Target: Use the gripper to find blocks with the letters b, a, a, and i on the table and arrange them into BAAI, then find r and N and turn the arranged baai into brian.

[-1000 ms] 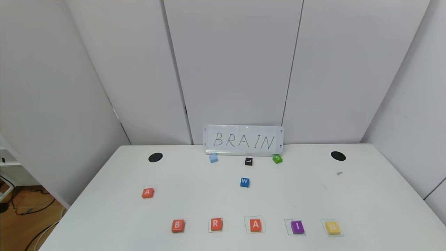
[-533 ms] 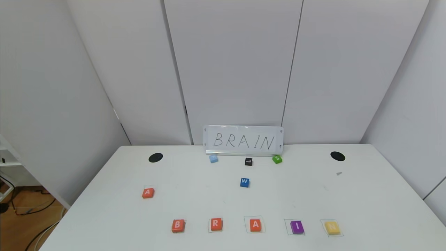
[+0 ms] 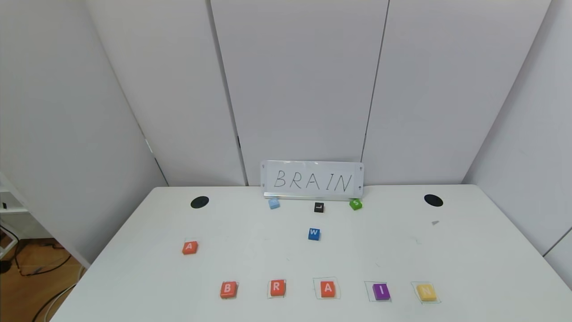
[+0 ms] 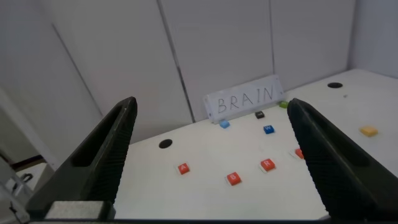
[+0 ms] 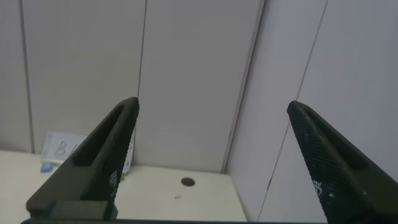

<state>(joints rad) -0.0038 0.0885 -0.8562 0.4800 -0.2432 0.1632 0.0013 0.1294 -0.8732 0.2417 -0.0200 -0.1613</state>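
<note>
Along the near edge of the white table (image 3: 250,255) runs a row of blocks: orange B (image 3: 228,290), r (image 3: 277,288), orange A (image 3: 327,289), purple I (image 3: 381,291) and yellow N (image 3: 426,292). A second orange A (image 3: 190,247) lies apart at the left. Neither arm shows in the head view. My left gripper (image 4: 210,106) hangs open and empty well above the table, looking down on A (image 4: 183,168), B (image 4: 233,178), r (image 4: 267,164) and N (image 4: 369,130). Held high by the table's right end, my right gripper (image 5: 211,106) is open and empty too.
A white sign (image 3: 313,180) reading BRAIN stands at the back edge. In front of it lie a light blue block (image 3: 274,203), a black block (image 3: 318,207), a green S block (image 3: 355,204) and a blue W block (image 3: 313,234). Two black holes (image 3: 199,202) (image 3: 433,200) mark the far corners.
</note>
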